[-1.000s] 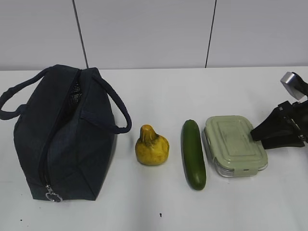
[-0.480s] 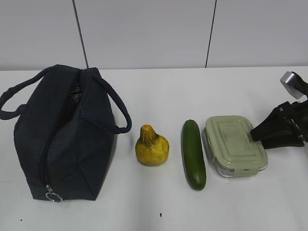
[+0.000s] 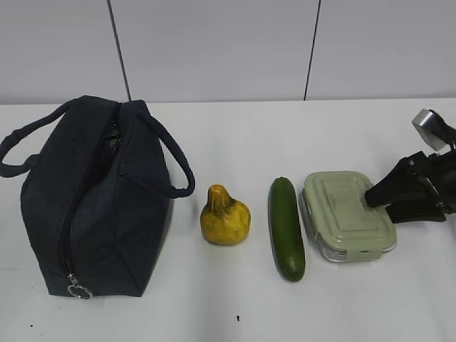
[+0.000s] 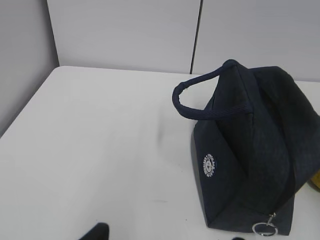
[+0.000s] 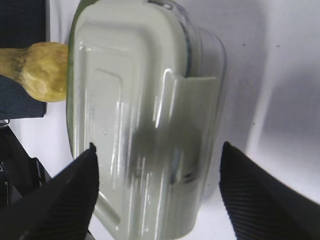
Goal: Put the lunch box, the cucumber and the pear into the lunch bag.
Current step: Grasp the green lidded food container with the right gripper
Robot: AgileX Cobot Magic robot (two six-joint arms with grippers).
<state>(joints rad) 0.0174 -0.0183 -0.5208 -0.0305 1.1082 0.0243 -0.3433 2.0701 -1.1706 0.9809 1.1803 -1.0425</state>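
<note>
None packed yet — lunch box [image 3: 348, 214], cucumber [image 3: 286, 228], pear [image 3: 225, 216] on table [image 3: 235, 135] right of lunch bag [image 3: 96, 199]. Right gripper [image 5: 157, 192] spread wide, straddling lunch box lid, no grip. Left gripper — open.

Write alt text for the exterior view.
On a white table, the right gripper reaches over the sage-lidded lunch box at far right. To its left lie the cucumber, the pear and the navy lunch bag.
</note>
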